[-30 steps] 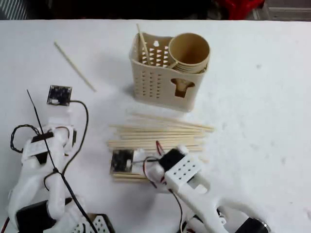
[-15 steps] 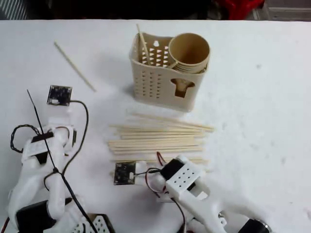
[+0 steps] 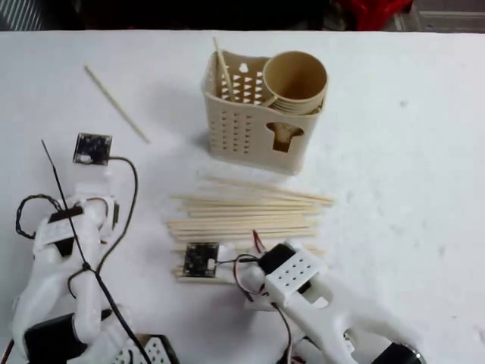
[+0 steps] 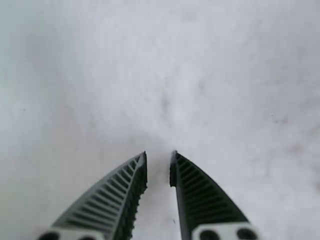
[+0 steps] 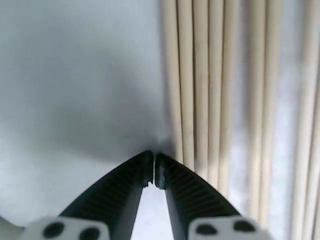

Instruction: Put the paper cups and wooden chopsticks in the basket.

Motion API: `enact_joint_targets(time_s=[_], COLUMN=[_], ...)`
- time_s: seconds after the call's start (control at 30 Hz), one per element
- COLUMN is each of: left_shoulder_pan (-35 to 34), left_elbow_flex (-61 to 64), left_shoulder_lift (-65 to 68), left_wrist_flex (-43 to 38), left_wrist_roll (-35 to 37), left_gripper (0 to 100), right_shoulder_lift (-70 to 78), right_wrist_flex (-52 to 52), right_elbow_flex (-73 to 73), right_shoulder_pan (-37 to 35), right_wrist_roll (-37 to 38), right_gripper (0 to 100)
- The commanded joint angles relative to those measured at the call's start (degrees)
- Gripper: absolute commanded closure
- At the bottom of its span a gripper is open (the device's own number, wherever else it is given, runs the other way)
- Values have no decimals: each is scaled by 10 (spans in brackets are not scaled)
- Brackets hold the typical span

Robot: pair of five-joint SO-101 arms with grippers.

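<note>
The right gripper (image 5: pixel 154 170), pinched closed on nothing, is hovering at the edge of the wooden chopsticks (image 3: pixel 250 214) lying beside the basket (image 3: pixel 241 130), likely lining up a pick, while the paper cups (image 3: pixel 294 79) are sitting inside it and the left gripper (image 4: pixel 158 167) is idling, barely parted, over the table (image 4: pixel 210 60).

A cream, perforated basket (image 3: pixel 242 129) stands upright at upper centre. Stacked tan paper cups (image 3: pixel 294 80) sit in its right compartment, and one chopstick (image 3: pixel 222 64) leans in the left. A pile of wooden chopsticks (image 3: pixel 250 212) lies flat, running left to right, just below the basket. A lone chopstick (image 3: pixel 116 103) lies diagonally at upper left.
</note>
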Motion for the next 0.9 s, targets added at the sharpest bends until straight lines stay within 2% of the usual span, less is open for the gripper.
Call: enact_joint_targets(time_s=[0.0,0.27,0.5,0.7,0.87], left_shoulder_pan=[14,14,14,14,14], left_elbow_flex=[-1,-1,-1,-1,-1], left_shoulder_lift=[-14,-14,-14,-14,-14], left_wrist_flex=[-13,-13,-13,-13,-13], left_wrist_roll=[-7,-7,-7,-7,-7], left_gripper=[902,902,902,902,902], right_shoulder_lift=[-10,-8,47,210,258], right_wrist_flex=[5,29,-24,-55,-43], right_elbow_flex=[-25,-78,-89,-173,-251], right_shoulder_pan=[21,19,19,75,115], right_wrist_roll=[4,7,8,8,8], right_gripper=[954,954,954,954,954])
